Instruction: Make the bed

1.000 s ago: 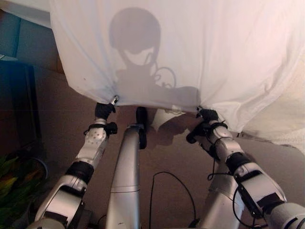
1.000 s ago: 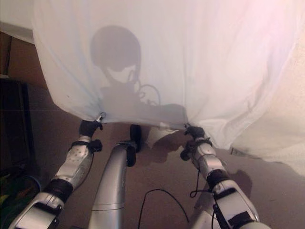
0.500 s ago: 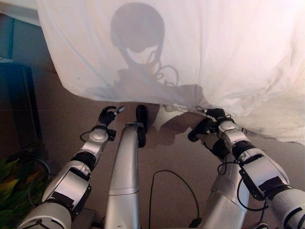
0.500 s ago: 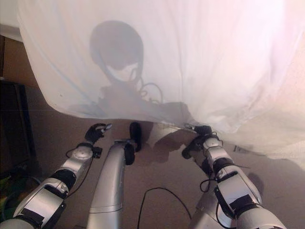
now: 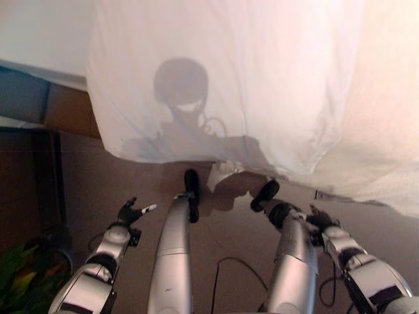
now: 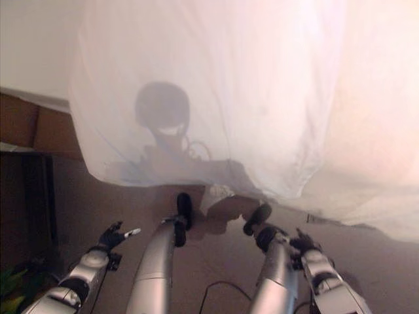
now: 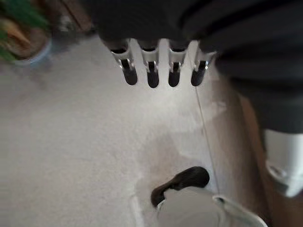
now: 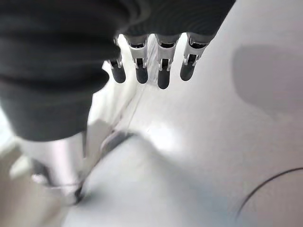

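A thin white sheet hangs over the side of the bed, its lower edge loose just above the brown floor. My left hand is low at the left, well below that edge, with its fingers spread and nothing in it. In the left wrist view its fingers stretch straight over bare floor. At the lower right, my right hand is also clear of the sheet, and its fingers are straight and empty.
A textured white cover hangs at the right beside the sheet. Dark furniture stands at the left, with a green plant in the lower left corner. A brown panel shows under the white top at the left.
Both hands have let go of the sheet's lower edge and pulled back toward me. The sheet now hangs free. The camera has tilted, so the picture has shifted.
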### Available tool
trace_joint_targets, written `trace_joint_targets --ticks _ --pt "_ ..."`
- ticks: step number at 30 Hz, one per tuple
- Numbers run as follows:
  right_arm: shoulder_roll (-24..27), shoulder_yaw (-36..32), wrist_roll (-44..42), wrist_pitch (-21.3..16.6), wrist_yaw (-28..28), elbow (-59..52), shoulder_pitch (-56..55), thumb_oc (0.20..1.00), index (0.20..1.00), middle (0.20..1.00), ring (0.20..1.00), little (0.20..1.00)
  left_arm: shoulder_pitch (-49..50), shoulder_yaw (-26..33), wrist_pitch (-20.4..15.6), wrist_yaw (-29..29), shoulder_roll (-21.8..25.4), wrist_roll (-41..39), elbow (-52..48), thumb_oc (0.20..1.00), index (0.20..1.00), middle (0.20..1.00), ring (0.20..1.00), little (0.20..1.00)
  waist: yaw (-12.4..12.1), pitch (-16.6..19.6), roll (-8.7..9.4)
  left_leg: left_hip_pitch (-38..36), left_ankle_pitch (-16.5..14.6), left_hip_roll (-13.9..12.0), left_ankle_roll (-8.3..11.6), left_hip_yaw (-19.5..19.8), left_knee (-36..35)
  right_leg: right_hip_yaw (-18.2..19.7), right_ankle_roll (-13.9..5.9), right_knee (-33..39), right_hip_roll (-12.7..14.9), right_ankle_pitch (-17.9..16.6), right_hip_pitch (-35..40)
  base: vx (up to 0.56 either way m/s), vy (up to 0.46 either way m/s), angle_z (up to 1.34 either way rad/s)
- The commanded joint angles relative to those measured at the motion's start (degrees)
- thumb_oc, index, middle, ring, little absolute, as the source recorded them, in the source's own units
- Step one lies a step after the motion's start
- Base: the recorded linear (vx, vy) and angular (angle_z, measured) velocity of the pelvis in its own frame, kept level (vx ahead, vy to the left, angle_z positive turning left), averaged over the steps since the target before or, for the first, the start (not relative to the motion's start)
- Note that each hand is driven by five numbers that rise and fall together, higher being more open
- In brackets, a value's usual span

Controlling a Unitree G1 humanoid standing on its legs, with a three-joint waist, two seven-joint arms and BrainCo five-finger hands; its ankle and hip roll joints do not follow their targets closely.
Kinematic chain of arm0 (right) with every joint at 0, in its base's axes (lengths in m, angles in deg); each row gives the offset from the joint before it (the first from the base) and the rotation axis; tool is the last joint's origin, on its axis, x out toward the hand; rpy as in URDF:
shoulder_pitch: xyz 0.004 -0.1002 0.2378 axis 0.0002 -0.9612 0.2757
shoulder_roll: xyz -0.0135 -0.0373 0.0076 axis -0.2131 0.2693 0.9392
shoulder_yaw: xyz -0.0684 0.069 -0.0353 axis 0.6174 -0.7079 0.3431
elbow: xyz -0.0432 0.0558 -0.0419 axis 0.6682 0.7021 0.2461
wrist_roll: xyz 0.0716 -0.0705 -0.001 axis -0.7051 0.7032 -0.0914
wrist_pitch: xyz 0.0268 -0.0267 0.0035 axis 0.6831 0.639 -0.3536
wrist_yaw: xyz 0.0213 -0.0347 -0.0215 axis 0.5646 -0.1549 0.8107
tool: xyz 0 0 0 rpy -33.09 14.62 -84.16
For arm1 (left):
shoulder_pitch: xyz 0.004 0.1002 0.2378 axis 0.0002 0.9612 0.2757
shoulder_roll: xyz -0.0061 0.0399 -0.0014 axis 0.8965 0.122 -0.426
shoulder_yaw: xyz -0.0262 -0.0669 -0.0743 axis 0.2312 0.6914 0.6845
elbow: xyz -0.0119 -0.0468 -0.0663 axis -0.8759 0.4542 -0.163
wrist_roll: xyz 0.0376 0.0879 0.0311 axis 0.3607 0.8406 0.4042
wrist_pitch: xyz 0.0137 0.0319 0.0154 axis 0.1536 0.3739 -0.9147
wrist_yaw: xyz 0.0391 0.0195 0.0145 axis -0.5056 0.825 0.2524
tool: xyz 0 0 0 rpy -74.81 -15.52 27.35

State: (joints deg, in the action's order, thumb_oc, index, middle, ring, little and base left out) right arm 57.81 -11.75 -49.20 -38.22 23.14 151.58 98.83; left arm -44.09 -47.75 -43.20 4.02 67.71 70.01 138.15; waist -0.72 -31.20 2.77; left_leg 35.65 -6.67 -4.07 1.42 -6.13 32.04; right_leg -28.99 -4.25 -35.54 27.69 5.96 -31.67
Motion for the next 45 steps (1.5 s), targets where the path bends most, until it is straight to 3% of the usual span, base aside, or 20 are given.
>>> trace_joint_targets --ticks 1,4,5,8,9,11,13,16,21,23,25,28,29,30,32,33,39,40,43,45 --pt "4.7 -2.4 0.7 -0.7 -3.1 0.2 -6.2 1.0 1.0 1.0 1.0 1.0 6.6 2.5 -0.9 0.4 0.9 2.2 4.9 1.0 1.0 1.0 1.0 1.0 0.2 2.1 -0.02 -14.1 1.8 -1.7 2.25 -0.2 -9.4 -0.6 -4.79 10.8 -3.9 -6.5 8.4 0.19 -0.012 -0.13" --pt "4.1 -6.3 0.6 -1.4 -4.1 -1.3 -10.6 1.0 1.0 1.0 1.0 1.0 12.4 6.5 -1.7 0.6 -0.8 3.6 6.4 1.0 1.0 1.0 1.0 1.0 -0.4 7.7 -0.54 -22.8 3.5 -2.8 3.19 -0.9 -16.2 -2.4 -5.46 17.5 -6.9 -7.1 18.0 0.24 -0.028 -0.21" --pt "3.2 -8.6 -1.6 -2.3 -5.2 -3.4 -11.2 1.0 1.0 1.0 1.0 1.0 15.1 9.4 -2.3 1.5 -1.5 3.5 7.2 1.0 1.0 1.0 1.0 1.0 -0.5 11.2 -0.85 -26.9 4.4 -3.4 3.77 -1.6 -19.7 -3.0 -5.84 20.3 -8.3 -7.2 22.2 0.2 -0.015 -0.15" --pt "2.7 -11.6 -4.2 -3.6 -6.5 -5.9 -12.7 1.0 1.0 1.0 1.0 1.0 17.4 12.8 -2.7 2.8 -1.5 1.9 6.8 1.0 1.0 1.0 1.0 1.0 -0.5 14.1 -0.97 -30.3 5.3 -3.6 4.17 -1.9 -22.5 -3.4 -6.29 22.6 -9.4 -7.5 25.4 0.11 -0.003 -0.21" --pt "2.4 -13.8 -6.9 -5.3 -8.1 -10.0 -13.2 1.0 1.0 1.0 1.0 1.0 18.6 16.1 -4.6 5.1 -1.5 -2.7 3.9 1.0 1.0 1.0 1.0 1.0 -0.6 15.6 -1.02 -30.9 6.5 -3.4 3.86 -2.6 -23.4 -4.4 -5.75 24.0 -9.4 -8.6 26.3 0.05 0.017 -0.12" --pt "0.8 -15.4 -8.5 -7.6 -10.5 -15.9 -15.0 1.0 1.0 1.0 1.0 1.0 20.4 18.9 -7.7 7.8 -2.1 -6.7 -3.6 1.0 1.0 1.0 1.0 1.0 -0.9 18.4 -1.16 -33.2 6.8 -3.4 3.99 -2.6 -24.9 -4.7 -6.02 25.3 -10.2 -8.6 28.8 0.09 0.005 -0.04" --pt "0.6 -17.3 -7.2 -10.1 -13.5 -31.7 -18.0 1.0 1.0 1.0 1.0 1.0 24.5 21.1 -11.5 11.7 -1.6 -7.4 -22.8 1.0 1.0 1.0 1.0 1.0 -1.0 20.4 -1.48 -34.9 6.7 -3.3 4.06 -2.5 -25.6 -5.0 -6.13 26.2 -10.7 -8.2 30.7 0.11 0.014 0.05" --pt "-0.1 -18.5 -4.1 -13.1 -14.6 -49.7 -20.0 1.0 1.0 1.0 1.0 1.0 26.7 24.7 -15.6 13.7 -2.3 -10.2 -43.1 1.0 1.0 1.0 1.0 1.0 -1.3 23.2 -1.77 -36.9 5.8 -3.1 4.04 -2.3 -25.8 -4.9 -6.26 26.9 -11.0 -7.7 32.9 0.11 0.032 0.1" --pt "-0.8 -16.5 -4.0 -16.0 -10.7 -60.9 -17.1 1.0 1.0 1.0 1.0 1.0 23.4 23.4 -19.0 10.0 -1.6 -11.7 -62.9 1.0 1.0 1.0 1.0 1.0 -1.4 25.4 -1.71 -39.3 4.6 -2.7 3.81 -2.8 -26.3 -4.4 -6.22 27.3 -10.9 -7.4 34.6 0.08 0.035 -0.01" --pt "-1.1 -13.4 -5.5 -16.1 -8.0 -62.4 -15.7 1.0 1.0 1.0 1.0 1.0 21.5 21.1 -18.8 6.8 -1.8 -14.2 -64.8 1.0 1.0 1.0 1.0 1.0 -1.3 25.6 -1.68 -39.9 4.5 -2.4 3.68 -3.2 -26.8 -4.0 -6.26 27.6 -10.8 -8.0 34.8 0.05 0.041 -0.09" --pt "-1.1 -10.4 -6.8 -15.2 -4.8 -62.5 -14.2 1.0 1.0 1.0 1.0 1.0 19.9 19.2 -18.7 4.1 -1.6 -16.3 -66.1 1.0 1.0 1.0 1.0 1.0 -1.2 25.5 -1.62 -40.0 4.6 -2.2 3.59 -3.4 -27.2 -3.7 -6.44 27.6 -10.7 -8.5 34.4 0.0 0.04 -0.08" --pt "0.8 0.5 -8.3 -13.1 1.6 -62.8 -7.6 1.0 1.0 1.0 1.0 1.0 11.4 8.9 -17.6 -2.4 0.5 -19.9 -66.5 1.0 1.0 1.0 1.0 1.0 -0.8 21.7 -1.59 -37.2 4.6 -1.5 2.96 -3.3 -25.9 -2.3 -6.74 25.3 -9.4 -9.7 29.9 -0.13 0.058 -0.22" --pt "0.8 0.4 -8.3 -13.2 1.7 -62.7 -7.5 1.0 1.0 1.0 1.0 1.0 11.2 8.9 -17.6 -2.5 0.5 -19.9 -66.3 1.0 1.0 1.0 1.0 1.0 -0.8 21.7 -1.58 -37.0 4.6 -1.5 2.94 -3.4 -25.7 -2.2 -6.73 25.1 -9.4 -9.6 29.7 -0.19 0.027 -0.16" --pt "1.3 1.1 -8.6 -12.8 2.0 -63.6 -6.1 1.0 1.0 1.0 1.0 1.0 9.3 7.5 -17.7 -3.6 0.7 -21.4 -65.3 1.0 1.0 1.0 1.0 1.0 -0.7 20.1 -1.58 -35.3 4.6 -1.4 2.8 -3.1 -24.7 -2.0 -6.68 24.1 -8.9 -9.7 28.0 -0.26 0.033 -0.05" --pt "-1.7 9.8 -12.0 -12.2 2.9 -58.5 5.5 1.0 1.0 1.0 1.0 1.0 -5.0 -5.5 -17.1 -4.4 -0.3 -23.0 -58.7 1.0 1.0 1.0 1.0 1.0 0.2 12.2 -2.02 -27.2 5.2 -0.5 2.29 -1.5 -20.6 -1.2 -6.23 20.6 -7.0 -10.2 20.8 -0.43 0.082 -0.03" --pt "-1.6 9.7 -12.1 -12.3 2.9 -58.4 5.7 1.0 1.0 1.0 1.0 1.0 -5.1 -5.5 -17.2 -4.5 -0.3 -23.1 -58.6 1.0 1.0 1.0 1.0 1.0 0.1 12.2 -2.0 -27.0 5.2 -0.5 2.28 -1.5 -20.4 -1.1 -6.22 20.5 -6.9 -10.1 20.6 -0.32 0.058 0.15" --pt "-2.1 16.4 -16.8 -11.7 0.8 -49.7 23.8 1.0 1.0 1.0 1.0 1.0 -27.3 -18.2 -16.6 2.0 -3.4 -18.6 -47.9 1.0 1.0 1.0 1.0 1.0 1.0 3.6 -2.53 -9.5 2.9 -0.3 2.8 0.5 -8.0 3.1 -5.54 11.5 -4.9 -7.6 4.8 -0.23 -0.003 0.11" --pt "-2.2 16.7 -17.9 -11.9 -0.7 -48.9 29.1 1.0 1.0 1.0 1.0 1.0 -31.2 -19.7 -16.9 2.5 -4.7 -21.3 -47.0 1.0 1.0 1.0 1.0 1.0 1.5 1.5 -2.87 -3.6 2.4 -0.2 2.34 0.3 -4.5 4.4 -5.4 7.9 -4.0 -7.3 -1.7 -0.18 0.04 0.15" --pt "-2.4 17.0 -18.8 -12.4 -1.2 -49.2 32.1 1.0 1.0 1.0 1.0 1.0 -33.7 -20.1 -17.1 2.7 -5.5 -23.0 -46.6 1.0 1.0 1.0 1.0 1.0 1.8 1.4 -2.79 1.1 1.9 -0.3 2.15 -0.1 -1.8 5.4 -5.29 5.5 -3.5 -6.9 -6.4 -0.12 -0.007 0.01" --pt "-2.8 17.7 -20.3 -12.8 -1.3 -49.0 35.5 1.0 1.0 1.0 1.0 1.0 -37.3 -21.2 -17.2 3.0 -5.7 -23.9 -46.1 1.0 1.0 1.0 1.0 1.0 2.0 1.4 -2.82 8.0 1.3 -0.4 2.06 -0.1 2.1 6.8 -4.9 1.4 -3.1 -5.9 -13.5 -0.11 -0.018 -0.06"
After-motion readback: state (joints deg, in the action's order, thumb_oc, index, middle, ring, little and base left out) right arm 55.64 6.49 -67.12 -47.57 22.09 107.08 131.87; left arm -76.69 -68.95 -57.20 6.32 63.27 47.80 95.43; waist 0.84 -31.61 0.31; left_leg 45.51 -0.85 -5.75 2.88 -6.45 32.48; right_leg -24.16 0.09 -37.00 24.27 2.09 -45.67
